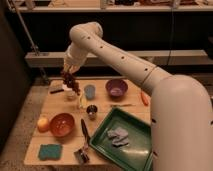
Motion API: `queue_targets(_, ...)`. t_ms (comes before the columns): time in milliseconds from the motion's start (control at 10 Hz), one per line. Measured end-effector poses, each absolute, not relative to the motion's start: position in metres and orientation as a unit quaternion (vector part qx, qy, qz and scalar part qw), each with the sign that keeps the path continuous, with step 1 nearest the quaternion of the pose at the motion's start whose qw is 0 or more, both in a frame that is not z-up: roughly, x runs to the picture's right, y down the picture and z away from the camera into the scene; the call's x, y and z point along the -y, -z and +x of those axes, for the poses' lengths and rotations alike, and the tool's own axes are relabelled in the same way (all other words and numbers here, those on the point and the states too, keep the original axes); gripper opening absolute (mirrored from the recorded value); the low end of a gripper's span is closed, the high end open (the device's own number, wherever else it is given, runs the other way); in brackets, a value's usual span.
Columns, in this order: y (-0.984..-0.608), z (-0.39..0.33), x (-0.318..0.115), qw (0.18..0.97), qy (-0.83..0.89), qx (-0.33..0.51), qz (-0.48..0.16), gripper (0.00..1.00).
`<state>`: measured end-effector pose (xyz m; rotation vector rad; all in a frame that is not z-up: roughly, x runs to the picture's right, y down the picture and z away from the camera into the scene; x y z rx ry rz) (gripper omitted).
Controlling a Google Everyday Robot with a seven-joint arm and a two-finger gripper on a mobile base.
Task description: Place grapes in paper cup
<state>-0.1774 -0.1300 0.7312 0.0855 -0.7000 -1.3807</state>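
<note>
The grapes [70, 83], a dark purple-brown bunch, hang from my gripper [67, 71] at the back left of the wooden table [100, 120]. The gripper is shut on their top and holds them above the table. The white paper cup [70, 94] stands right below the bunch and is partly hidden by it. The arm reaches in from the lower right and arches over the table.
A light-blue cup [90, 91] stands just right of the paper cup, and a small dark tin [92, 110] in front of it. Also on the table: a purple bowl [116, 88], red-brown bowl [62, 124], orange fruit [44, 123], green tray [125, 139], teal sponge [50, 151], carrot [145, 98].
</note>
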Motion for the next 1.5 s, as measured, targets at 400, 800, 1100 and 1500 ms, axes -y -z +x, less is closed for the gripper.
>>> queue_targets(400, -0.731, -0.173, 0.179, 0.728, 0.605, 0.314, 0.071, 0.00)
queue_targets(800, -0.733, -0.185, 0.183, 0.726, 0.588, 0.343, 0.095, 0.00)
queue_targets(1100, -0.741, -0.197, 0.182, 0.722, 0.581, 0.360, 0.105, 0.00)
queue_targets(1500, -0.760, -0.211, 0.177, 0.721, 0.575, 0.373, 0.103, 0.00)
